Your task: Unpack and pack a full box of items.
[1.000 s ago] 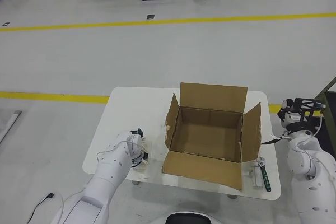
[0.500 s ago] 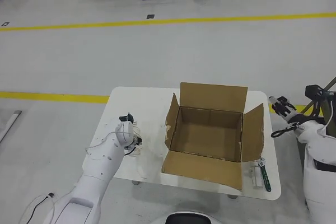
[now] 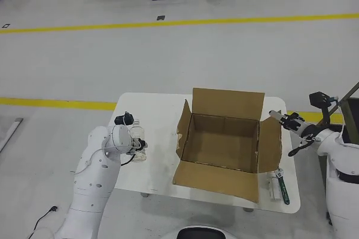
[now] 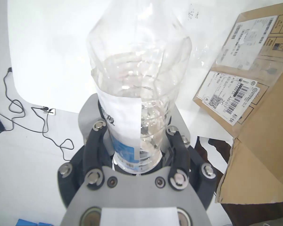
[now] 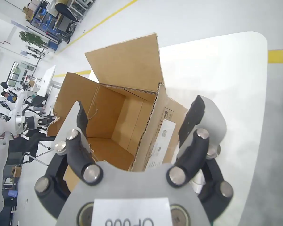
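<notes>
Left hand [image 4: 135,131] clamped on clear bottle [image 4: 139,66], neck pointing away from wrist. Open box [image 3: 221,143] near, toward robot's right. Right hand [image 5: 141,111] spread wide, empty, by box's opposite flap.

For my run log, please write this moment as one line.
left gripper: shut on bottle, beside box | right gripper: open, near box flap | box: open, looks empty

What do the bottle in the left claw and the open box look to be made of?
Bottle: probably thin plastic, clear and glossy; the table shows through its ribbed walls, which catch highlights. Its label: white, perhaps paper or film. Box: brown matte corrugated cardboard; a cut flap edge shows the fluting.
</notes>
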Robot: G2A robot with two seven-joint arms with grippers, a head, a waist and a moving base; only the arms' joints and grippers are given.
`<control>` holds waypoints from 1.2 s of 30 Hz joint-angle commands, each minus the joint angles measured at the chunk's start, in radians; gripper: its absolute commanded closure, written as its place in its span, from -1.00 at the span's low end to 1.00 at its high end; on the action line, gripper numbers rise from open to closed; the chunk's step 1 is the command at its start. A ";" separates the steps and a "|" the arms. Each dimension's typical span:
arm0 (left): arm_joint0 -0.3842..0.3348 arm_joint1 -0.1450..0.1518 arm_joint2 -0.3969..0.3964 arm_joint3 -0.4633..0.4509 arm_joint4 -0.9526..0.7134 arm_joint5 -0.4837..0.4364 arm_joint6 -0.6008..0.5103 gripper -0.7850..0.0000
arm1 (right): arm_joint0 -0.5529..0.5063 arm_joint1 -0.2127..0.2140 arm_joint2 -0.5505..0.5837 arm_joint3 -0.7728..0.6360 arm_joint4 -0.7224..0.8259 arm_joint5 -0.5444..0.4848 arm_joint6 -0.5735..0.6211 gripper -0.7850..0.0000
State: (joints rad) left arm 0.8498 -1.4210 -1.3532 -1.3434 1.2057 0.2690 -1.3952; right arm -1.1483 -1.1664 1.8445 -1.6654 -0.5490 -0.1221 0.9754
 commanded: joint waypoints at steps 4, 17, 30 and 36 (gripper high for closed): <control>0.000 0.000 0.000 0.001 -0.001 0.001 0.000 1.00 | -0.014 0.001 -0.011 -0.006 -0.026 -0.001 -0.011 -1.00; 0.000 0.000 0.000 0.001 -0.001 0.001 0.000 1.00 | 0.007 0.025 -0.064 0.041 -0.072 0.125 0.196 0.34; 0.000 0.000 0.000 0.001 -0.001 0.001 0.000 1.00 | 0.052 0.034 -0.100 0.134 0.114 0.188 0.245 1.00; 0.011 0.001 -0.008 -0.008 -0.013 -0.003 0.034 1.00 | 0.069 0.028 -0.127 0.198 0.304 0.163 0.216 1.00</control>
State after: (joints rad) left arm 0.8536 -1.4208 -1.3561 -1.3457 1.2001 0.2681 -1.3869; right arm -1.0822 -1.1365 1.7233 -1.4815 -0.2885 0.0448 1.1950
